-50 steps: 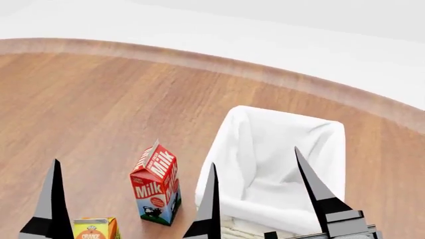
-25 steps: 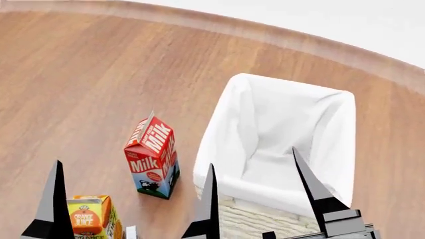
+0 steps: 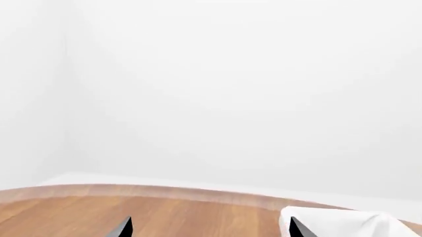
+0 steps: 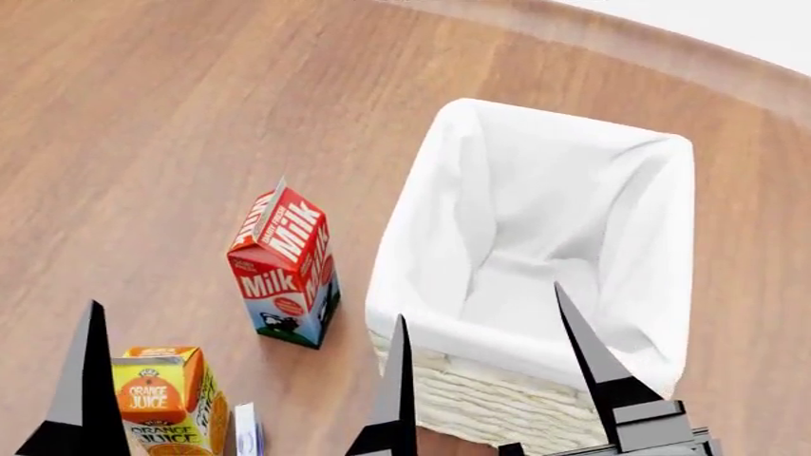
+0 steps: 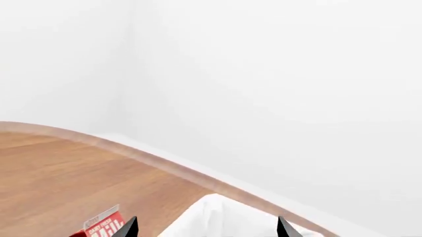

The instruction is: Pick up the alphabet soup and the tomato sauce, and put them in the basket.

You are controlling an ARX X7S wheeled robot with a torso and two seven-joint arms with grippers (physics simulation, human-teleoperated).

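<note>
Round wooden table (image 4: 165, 114). Basket (image 4: 507, 404), white-lined, upright toward the far right edge, nothing visible inside. Milk carton (image 4: 284, 266) just left of it; orange juice carton (image 4: 162, 399) nearer. Neither can in view. Left tool (image 4: 241, 399) and right tool (image 4: 480, 380): fingers spread, holding nothing.

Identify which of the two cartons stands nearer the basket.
The red milk carton, beside the basket. The orange juice carton stands farther away, at the head view's lower edge.

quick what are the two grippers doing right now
Left gripper: open, holding nothing.
Right gripper: one finger shows in head view; wrist view shows tips apart, open, empty.
</note>
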